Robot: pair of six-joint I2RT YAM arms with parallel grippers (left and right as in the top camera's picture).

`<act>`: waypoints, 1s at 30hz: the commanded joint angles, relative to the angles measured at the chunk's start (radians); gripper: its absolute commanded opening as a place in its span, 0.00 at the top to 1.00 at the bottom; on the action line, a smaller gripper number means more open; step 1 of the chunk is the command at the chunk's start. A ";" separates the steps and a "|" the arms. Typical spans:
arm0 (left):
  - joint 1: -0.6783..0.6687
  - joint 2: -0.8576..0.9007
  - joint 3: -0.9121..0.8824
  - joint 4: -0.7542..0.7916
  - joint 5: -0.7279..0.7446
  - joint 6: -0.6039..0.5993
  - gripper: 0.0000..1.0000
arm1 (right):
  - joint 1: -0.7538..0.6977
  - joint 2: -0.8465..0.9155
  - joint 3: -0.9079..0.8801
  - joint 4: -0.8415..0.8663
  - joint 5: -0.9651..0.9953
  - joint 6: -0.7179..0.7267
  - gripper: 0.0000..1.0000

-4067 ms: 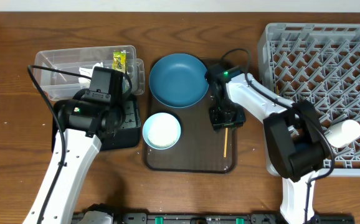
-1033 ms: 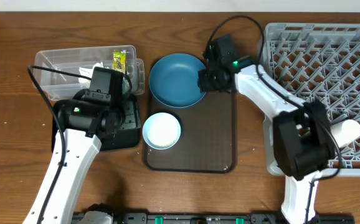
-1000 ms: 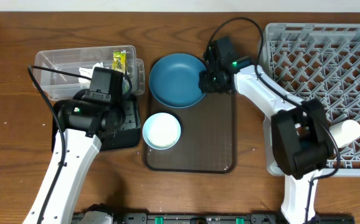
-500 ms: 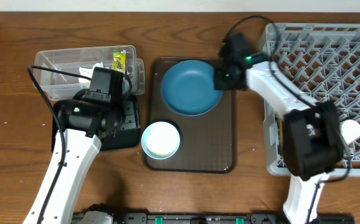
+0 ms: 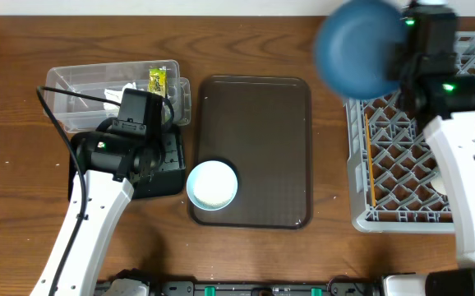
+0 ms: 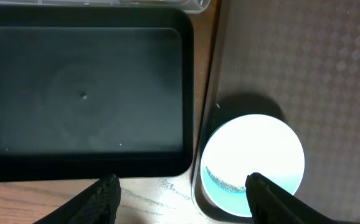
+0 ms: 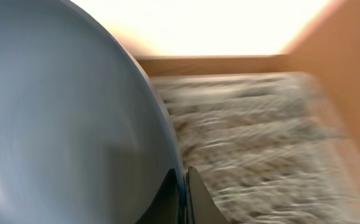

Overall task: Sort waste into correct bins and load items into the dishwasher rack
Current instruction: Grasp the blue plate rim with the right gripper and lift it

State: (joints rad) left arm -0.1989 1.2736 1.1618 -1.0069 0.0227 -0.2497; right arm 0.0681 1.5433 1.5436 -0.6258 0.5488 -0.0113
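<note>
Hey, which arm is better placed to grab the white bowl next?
The left arm. Its open jaws hang right at the bowl, empty, while the right arm holds the dish up by the rack.

Open brown tray (image 5: 258, 148) surface, only small white bowl (image 5: 213, 184) at its near-left corner

Left arm (image 5: 98, 205): long white shell link, chunky black joint housings sitting on top, tiny green LED glowing on one. Thin black cable (image 5: 80, 97) looping out beside it. Boxy black camera block riding at wrist. Left gripper (image 6: 183, 196) showing two matte black fingers (image 6: 102, 199) with rounded tips. Right arm (image 5: 459, 173) wearing same white shell, black wrist section, two green LEDs glowing. Right gripper (image 7: 183, 196) fingers looking dark, slim, kinda blurry.
</note>
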 commanded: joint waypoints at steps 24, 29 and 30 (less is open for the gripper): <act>0.003 0.000 0.007 -0.004 -0.008 0.002 0.32 | -0.415 0.406 0.008 0.847 0.589 -0.856 0.99; 0.003 0.000 0.007 -0.002 -0.008 0.001 0.32 | -0.407 0.466 0.008 0.803 0.576 -0.811 0.99; 0.003 0.000 0.007 -0.002 -0.008 0.001 0.32 | -0.403 0.477 0.008 0.776 0.576 -0.779 0.99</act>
State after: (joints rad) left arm -0.1989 1.2736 1.1614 -1.0069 0.0227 -0.2501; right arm -0.3428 1.9926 1.5433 0.1753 1.1152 -0.8093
